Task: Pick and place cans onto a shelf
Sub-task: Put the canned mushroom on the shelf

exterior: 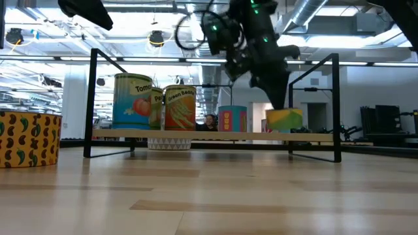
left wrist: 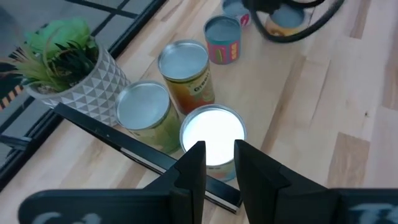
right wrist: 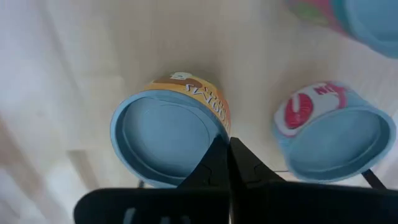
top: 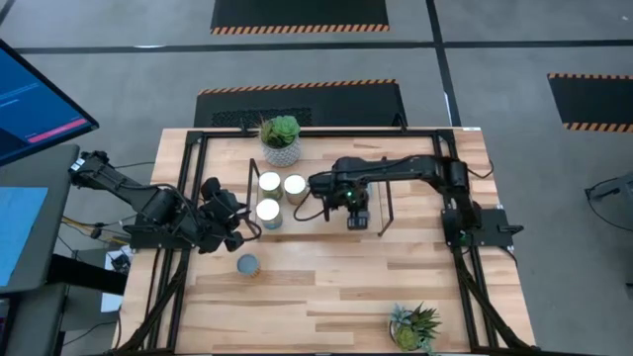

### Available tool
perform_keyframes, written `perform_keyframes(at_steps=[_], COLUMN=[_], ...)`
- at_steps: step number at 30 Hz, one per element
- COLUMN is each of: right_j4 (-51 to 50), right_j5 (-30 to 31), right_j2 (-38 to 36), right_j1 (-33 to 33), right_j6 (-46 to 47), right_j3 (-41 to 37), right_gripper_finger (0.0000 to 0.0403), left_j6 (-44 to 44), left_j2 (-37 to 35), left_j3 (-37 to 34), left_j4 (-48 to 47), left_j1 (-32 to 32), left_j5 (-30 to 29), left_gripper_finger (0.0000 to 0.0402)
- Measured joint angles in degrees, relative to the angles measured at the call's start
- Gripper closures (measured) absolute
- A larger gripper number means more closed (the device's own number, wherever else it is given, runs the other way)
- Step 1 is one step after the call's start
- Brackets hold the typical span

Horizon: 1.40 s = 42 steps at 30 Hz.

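Observation:
The light-wood shelf point(top: 318, 225) stands mid-table. Three cans stand on its left part: two pale-topped point(top: 269, 182) point(top: 295, 186) and a bright-topped one point(left wrist: 211, 134). My left gripper point(left wrist: 219, 163) hovers open above the near side of the bright-topped can, at the shelf's left end. My right gripper point(right wrist: 228, 163) is shut, pointing down, with its tips at the rim of an orange-labelled can point(right wrist: 168, 134) on the shelf's right part; this can also shows in the low view point(exterior: 284, 121). A pink-labelled can point(right wrist: 333, 140) stands beside it. One loose can point(top: 247, 264) stands on the table. My right gripper's shut fingertips point(right wrist: 217, 155) come from above to the blue-topped can's rim point(right wrist: 219, 127). I cannot tell whether they touch it. The can stands upright on the shelf board.
A white patterned pot with a succulent point(top: 281, 138) stands just behind the shelf's left end. A spiky plant point(top: 415, 326) is at the near right. The shelf's black wire frames point(exterior: 91, 104) point(exterior: 336, 108) rise at both ends. Bare wood lies along the near side.

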Motion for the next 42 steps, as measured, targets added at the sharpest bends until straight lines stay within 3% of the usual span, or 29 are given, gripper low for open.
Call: perform_keyframes(at_steps=[6,12,23,32,42], right_j4=[4.31,6.90,7.66,7.98,7.94], right_j5=[1.47,1.44,-0.51,-0.57,-0.59], right_j2=[-3.74,-6.28,-6.39,-6.39,-6.39], right_j1=[-2.27,-3.98,-3.39,-3.37,-3.35], right_j6=[-1.04,-1.60,-2.69,-2.66,0.44], right_j3=[-5.42,-5.48,-5.60,-5.60,-5.60], right_gripper_finger=[0.0402,0.0385,0.0388,0.0360,0.0356], left_j6=[-0.12,-0.18,-1.97,-2.40,-2.40], left_j2=[-0.02,0.00,-0.02,-0.01,-0.01], left_j3=[0.00,0.00,0.00,0.00,0.00], left_j4=[0.07,0.30,0.52,0.52,0.52], left_j1=[0.02,0.01,0.00,0.01,0.01], left_j5=[-1.02,-1.11,-0.78,-0.76,-0.74], left_gripper_finger=[0.0329,0.0329,0.0329,0.0329,0.0329])
